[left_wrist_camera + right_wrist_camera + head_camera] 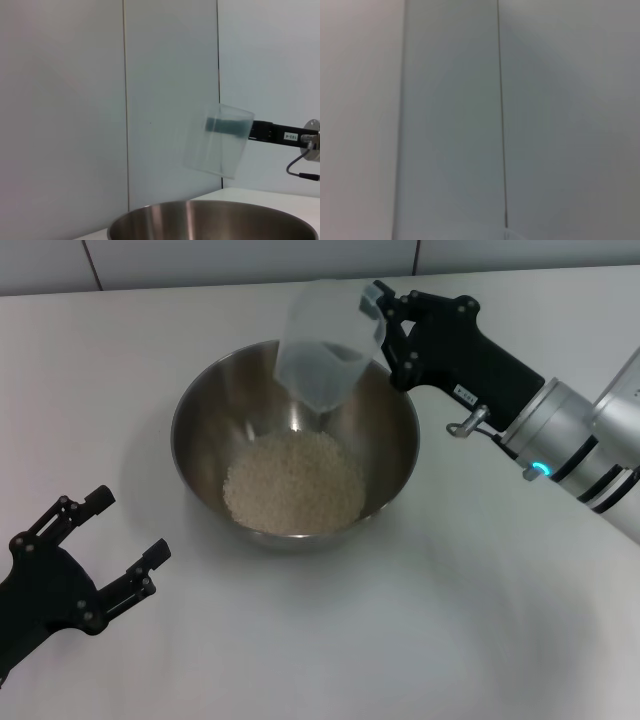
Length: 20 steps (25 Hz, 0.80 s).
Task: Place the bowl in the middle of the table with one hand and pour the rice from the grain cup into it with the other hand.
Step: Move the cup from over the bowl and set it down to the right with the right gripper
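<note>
Bowl sits on the table, roughly centre, slightly toward the far side. Rice is piled in the bottom of it, one pale heap, nothing visibly spilled on the tabletop.

Right gripper is clamped on the grain cup, which hangs tipped over the far-right part of the bowl, mouth and lip pointing down into it. The cup looks empty or near enough; can't make out grains inside. From the left wrist camera the cup reads as clear of the bowl rim, not touching.

Left gripper is near-left of the bowl, fingers spread, holding nothing, apart from the bowl wall.

My read: pour is essentially done. Risks from here:
- Cup's low edge is close to the far rim. A sideways pull-out without lifting could clip the rim and shove or tip the bowl, since nothing is steadying it.
- Thin clear plastic in a hard pinch can flex or slip as the wrist rolls back upright.
- Stray grains stuck inside could drop on the table if the cup leaves the bowl while inverted.
</note>
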Tool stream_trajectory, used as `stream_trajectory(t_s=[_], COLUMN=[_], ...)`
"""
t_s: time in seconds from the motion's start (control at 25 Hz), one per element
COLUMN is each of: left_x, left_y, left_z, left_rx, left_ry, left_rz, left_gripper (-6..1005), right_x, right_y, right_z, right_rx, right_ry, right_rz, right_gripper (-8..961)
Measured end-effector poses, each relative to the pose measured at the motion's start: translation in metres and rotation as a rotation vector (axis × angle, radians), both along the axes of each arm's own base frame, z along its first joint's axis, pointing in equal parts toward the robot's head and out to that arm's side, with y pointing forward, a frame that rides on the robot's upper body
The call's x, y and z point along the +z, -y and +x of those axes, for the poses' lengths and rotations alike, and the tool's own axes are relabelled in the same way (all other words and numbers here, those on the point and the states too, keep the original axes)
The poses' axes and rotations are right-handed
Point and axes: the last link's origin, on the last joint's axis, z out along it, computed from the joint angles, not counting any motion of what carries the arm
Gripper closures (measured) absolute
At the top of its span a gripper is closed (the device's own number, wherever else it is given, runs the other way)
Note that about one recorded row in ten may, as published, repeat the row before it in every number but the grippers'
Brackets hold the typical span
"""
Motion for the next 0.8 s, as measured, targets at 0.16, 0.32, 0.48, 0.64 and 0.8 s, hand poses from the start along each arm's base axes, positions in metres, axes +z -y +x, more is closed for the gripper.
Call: stream_trajectory(t_s=[0.16,0.32,0.48,0.64,0.8], left_x=[-0.001,-0.002,-0.002,-0.002,-0.001], left_y=[0.0,0.0,-0.002,-0.003,-0.004], left_z=[0.0,0.001,0.002,0.003,0.005], left_rx=[0.0,-0.002,-0.006,-0.009,-0.018], left_ry=[0.003,0.006,0.006,0.005,0.009], left_rz=[-0.001,-0.002,-0.002,-0.002,0.0], left_gripper=[171,171,171,171,171], right_x=[0.015,0.026,0.037,0.041,0.047], right_y=[-0.005,-0.006,-0.007,-0.009,-0.011], right_z=[0.018,0.032,0.051,0.069,0.089], right_rx=[-0.091,-0.154,-0.241,-0.337,-0.438], right_ry=[-0.016,-0.026,-0.019,0.009,0.044], right_rz=[0.088,0.168,0.226,0.241,0.262], right_gripper=[942,942,942,942,942])
